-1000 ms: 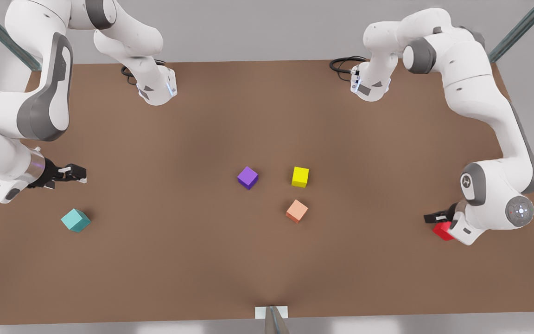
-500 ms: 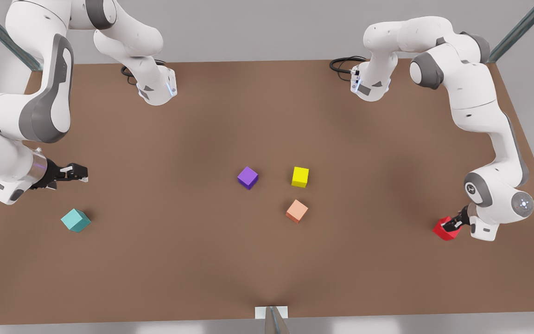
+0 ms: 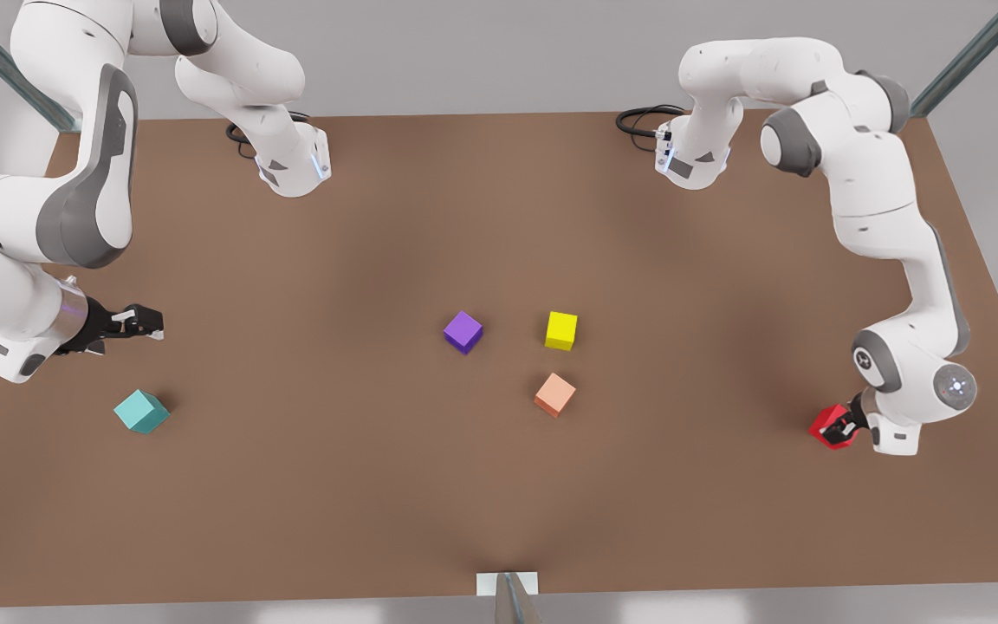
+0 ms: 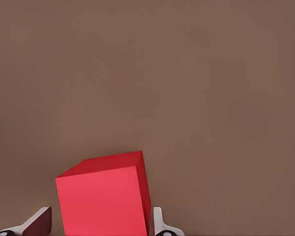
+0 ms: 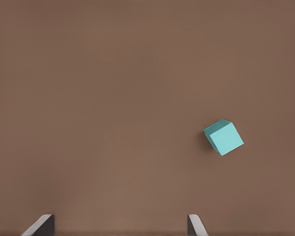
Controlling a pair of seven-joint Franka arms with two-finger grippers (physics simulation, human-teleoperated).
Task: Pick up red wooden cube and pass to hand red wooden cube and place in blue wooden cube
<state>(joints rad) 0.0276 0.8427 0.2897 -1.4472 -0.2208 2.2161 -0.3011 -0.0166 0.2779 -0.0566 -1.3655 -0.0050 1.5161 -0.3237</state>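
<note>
The red cube (image 3: 830, 426) sits near the tabletop (image 3: 499, 485) edge on the front view's right, with a strip of bare brown surface between it and that edge and a wide open stretch toward the middle. The left tool (image 3: 841, 426) is down at the cube, and its arm folds into a tight bend just beside it. In the left wrist view the red cube (image 4: 105, 196) stands between the two fingertips (image 4: 160, 223); one finger is right against its side, the other stands a little off, so the tool is narrowly open around the cube and whether it grips cannot be told.

On the front view's left the right tool (image 3: 142, 322) hangs above the tabletop, pointing toward the centre, its arm bent back beyond the tabletop's edge; it waits. The right wrist view shows its fingers (image 5: 39, 225) spread wide with nothing between them, and the teal cube (image 5: 223, 137) lying off to one side on bare surface. In the front view that teal cube (image 3: 141, 411) rests near the right tool, apart from it.

A purple cube (image 3: 463, 332), a yellow cube (image 3: 561, 330) and a pale orange cube (image 3: 555, 394) cluster near the centre, well apart from both tools.
</note>
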